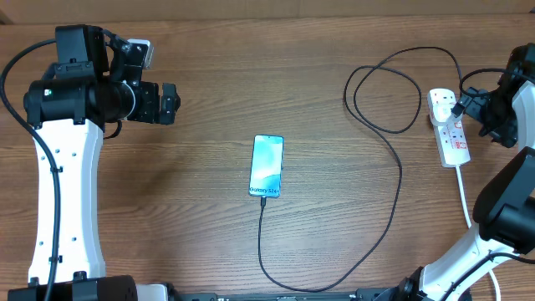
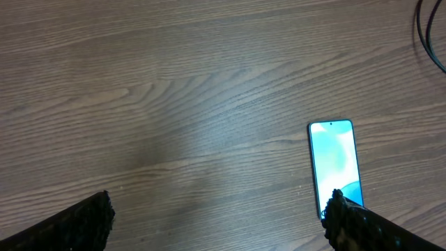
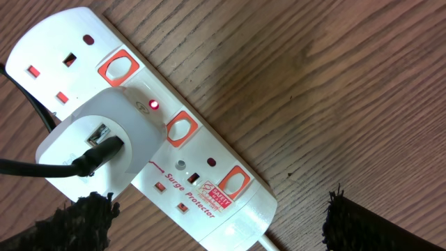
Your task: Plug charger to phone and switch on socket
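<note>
The phone (image 1: 267, 165) lies in the table's middle, screen lit, with the charger cable (image 1: 393, 201) plugged into its bottom edge. The cable loops right and back to a white adapter (image 3: 97, 146) seated in the middle outlet of the white socket strip (image 1: 451, 130). A small red light (image 3: 153, 105) glows beside that outlet's switch (image 3: 181, 128). My right gripper (image 3: 219, 223) is open, just right of the strip's middle. My left gripper (image 2: 219, 219) is open and empty, hovering left of the phone (image 2: 336, 160).
The strip's white lead (image 1: 465, 201) runs toward the front right by the right arm's base. The cable makes a large loop (image 1: 384, 92) at the back right. The left arm (image 1: 67, 167) stands at the far left.
</note>
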Controlling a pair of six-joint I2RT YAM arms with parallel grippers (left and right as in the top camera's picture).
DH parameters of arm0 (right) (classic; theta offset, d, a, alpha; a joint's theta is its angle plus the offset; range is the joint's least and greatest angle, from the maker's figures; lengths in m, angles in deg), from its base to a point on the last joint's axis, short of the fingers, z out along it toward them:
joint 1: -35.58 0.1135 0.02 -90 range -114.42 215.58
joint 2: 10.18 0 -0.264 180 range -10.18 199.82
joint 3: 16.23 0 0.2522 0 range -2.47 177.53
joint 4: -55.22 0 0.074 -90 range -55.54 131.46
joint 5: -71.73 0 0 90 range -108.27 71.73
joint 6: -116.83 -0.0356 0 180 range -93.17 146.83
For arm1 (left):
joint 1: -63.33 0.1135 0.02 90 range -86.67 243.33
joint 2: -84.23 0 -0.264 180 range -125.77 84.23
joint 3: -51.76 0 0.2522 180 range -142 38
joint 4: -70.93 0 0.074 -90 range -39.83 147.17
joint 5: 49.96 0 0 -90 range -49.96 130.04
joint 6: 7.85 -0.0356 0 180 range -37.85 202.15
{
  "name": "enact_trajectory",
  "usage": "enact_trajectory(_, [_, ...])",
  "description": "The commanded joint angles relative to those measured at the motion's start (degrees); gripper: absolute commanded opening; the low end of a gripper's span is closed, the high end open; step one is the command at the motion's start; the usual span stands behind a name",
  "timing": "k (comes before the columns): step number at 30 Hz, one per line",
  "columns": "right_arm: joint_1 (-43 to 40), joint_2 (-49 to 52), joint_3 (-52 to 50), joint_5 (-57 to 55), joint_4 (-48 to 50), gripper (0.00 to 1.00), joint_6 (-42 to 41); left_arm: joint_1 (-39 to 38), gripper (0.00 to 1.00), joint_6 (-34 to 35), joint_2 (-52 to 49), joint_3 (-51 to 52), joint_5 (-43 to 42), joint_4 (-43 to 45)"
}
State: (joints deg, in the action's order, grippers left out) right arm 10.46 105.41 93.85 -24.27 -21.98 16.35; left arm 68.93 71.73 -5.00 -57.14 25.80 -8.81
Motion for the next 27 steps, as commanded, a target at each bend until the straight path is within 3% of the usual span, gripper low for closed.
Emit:
enact_trajectory(1, [-0.2,-0.1,0.1,-0.3,0.3,1.00,0.1,-0.4,1.00,0.3,1.8,-0.3,0.7,0.0])
enact_trajectory(20, [-0.2,-0.1,0.1,-0.3,0.3,1.00,0.1,-0.4,1.00,0.4,2.1,0.0,0.6,-1.9])
enact_trajectory(27, [-0.2,-0.1,0.1,-0.3,0.3,1.00,0.1,-1.9,0.99,0.2,2.8,4.9,-0.7,-1.2])
